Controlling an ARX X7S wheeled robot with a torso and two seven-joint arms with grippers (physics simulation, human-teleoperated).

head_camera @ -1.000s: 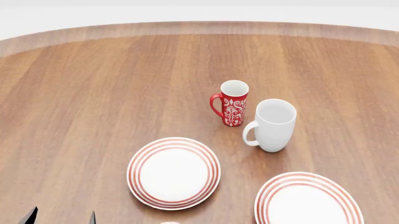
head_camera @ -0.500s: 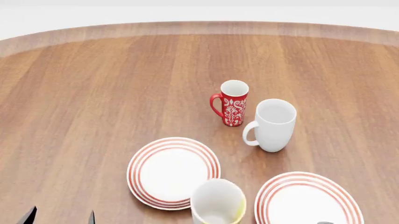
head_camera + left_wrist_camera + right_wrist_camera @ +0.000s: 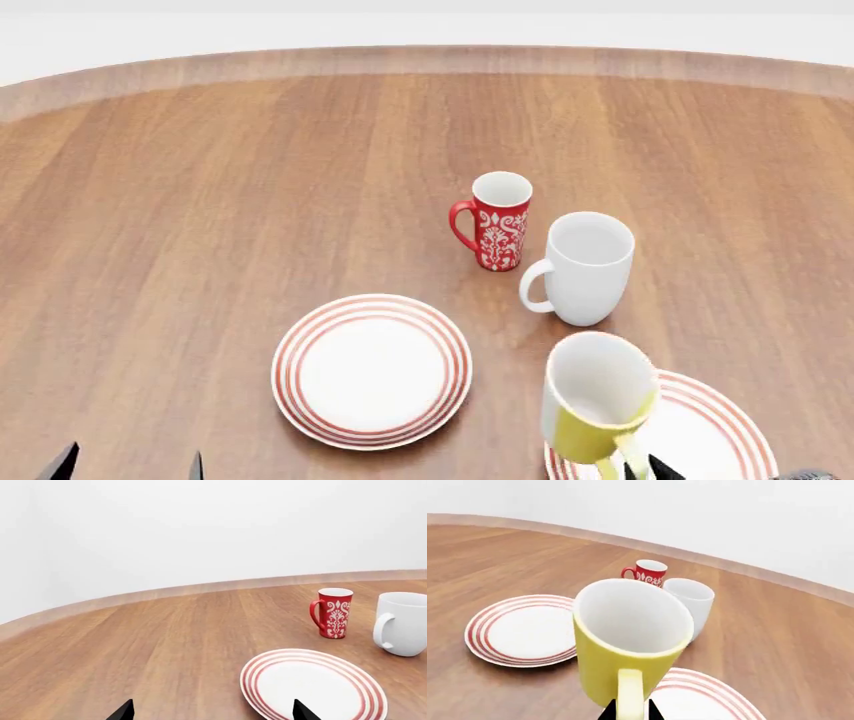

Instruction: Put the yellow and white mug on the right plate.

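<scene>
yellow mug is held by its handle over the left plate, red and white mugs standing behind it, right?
Not quite: the yellow mug, held at its handle by the right gripper, is over the right plate, not the left plate. The head view shows it. The red mug and white mug do stand behind.

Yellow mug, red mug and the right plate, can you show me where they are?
Yellow mug (image 3: 587, 430), head view, on its yellow outer wall.
Red mug (image 3: 501, 232), head view, on its patterned side.
Right plate (image 3: 714, 430), head view, on its bare white middle.
</scene>
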